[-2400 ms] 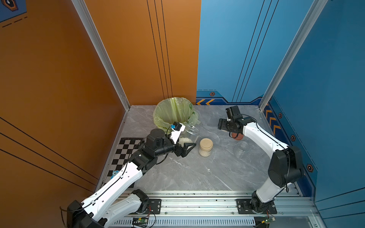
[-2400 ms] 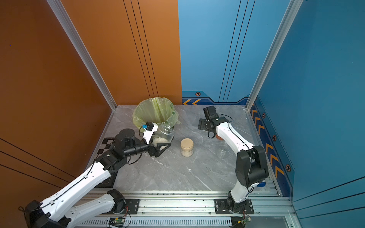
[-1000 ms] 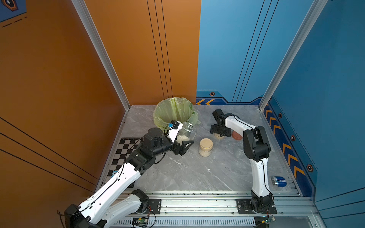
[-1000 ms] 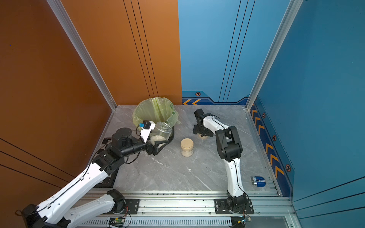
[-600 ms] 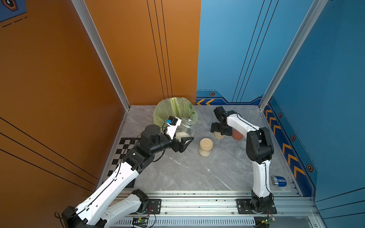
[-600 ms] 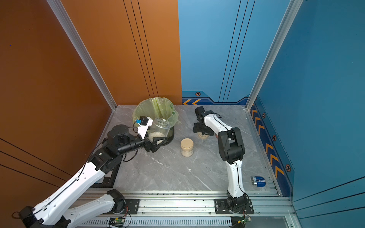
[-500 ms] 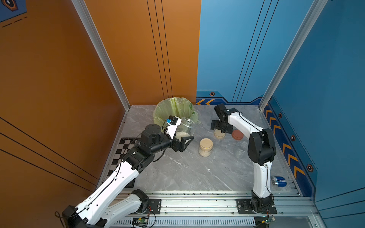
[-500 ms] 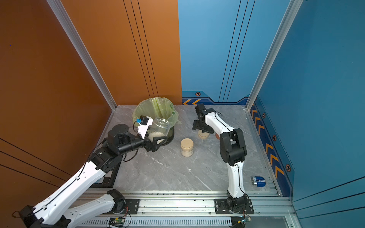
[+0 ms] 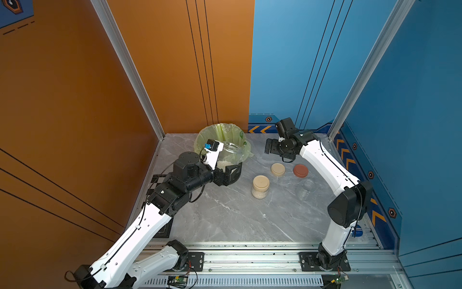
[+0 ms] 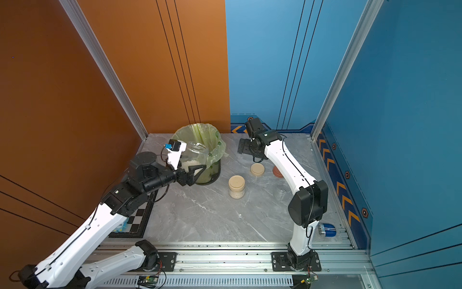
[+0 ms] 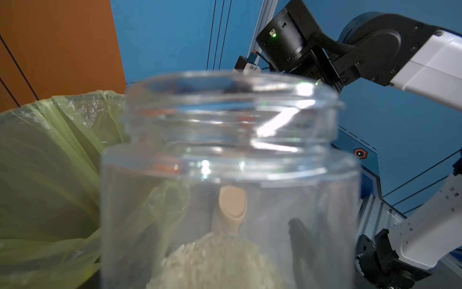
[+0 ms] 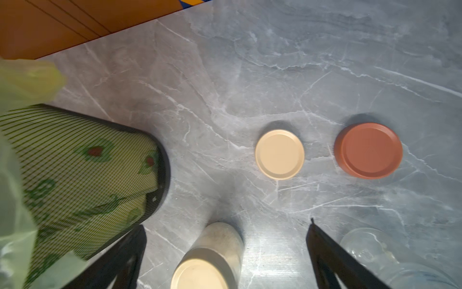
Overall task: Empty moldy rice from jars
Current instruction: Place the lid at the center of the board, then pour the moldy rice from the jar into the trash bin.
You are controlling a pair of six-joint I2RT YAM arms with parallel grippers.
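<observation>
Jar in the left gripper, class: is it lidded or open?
Open. The jar shows a bare threaded rim with no lid on it, and rice lies inside at its bottom.

Grey marble with thin white veins on the table (image 9: 225,220). Pale, half-transparent green on the bag (image 10: 200,132), with darker green shapes printed on it, red-brown in their centres. Black mesh on the bin (image 12: 75,175). Plain beige on the loose lid (image 9: 277,169), reddish brown on the second lid (image 9: 300,170). Beige again on top of the closed jar (image 9: 260,187). Colourless and clear on the open jar (image 11: 225,175), off-white on the rice (image 11: 212,262) inside. Black and white squares on the checkerboard (image 10: 140,220).
</observation>
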